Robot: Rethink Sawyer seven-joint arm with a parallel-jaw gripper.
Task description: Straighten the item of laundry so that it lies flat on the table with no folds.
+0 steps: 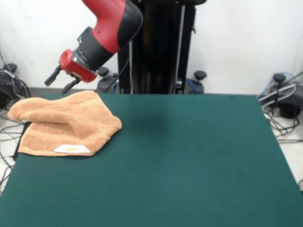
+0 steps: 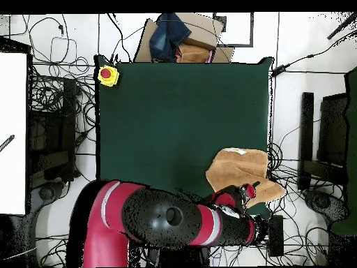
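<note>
We are viewing the fingers [image 1: 62, 78] spread apart and holding nothing; in the front view the two dark tips are splaying outward from the red wrist, hanging above and just behind the towel's far edge, without touching it. The arm [image 2: 167, 220] is reaching in from the counter's robot side.

The towel [image 1: 64, 124] is lying crumpled at a corner of the counter [image 1: 189, 161], doubled over itself, with a ridge running across its middle and its white label [image 1: 71, 149] facing up near the front edge. Part of it is overhanging the counter's side edge, as the overhead view is also showing.

We are judging the risks as follows. A grasp taken through the ridge would be pinching both layers together, so a pull would be dragging the whole bundle rather than opening the fold. A pull toward the nearby edge would be sliding the towel off, since it is already overhanging. Terry may also be clinging to the felt-like cover and bunching instead of spreading.

Around the counter, cables are littering the floor on both sides. A yellow box with a red button [image 2: 107, 75] is sitting at a far corner, well apart from the towel, and a cardboard box with dark cloth [image 2: 183, 38] is standing beyond the far end. Nothing is standing between the fingers and the towel.
</note>
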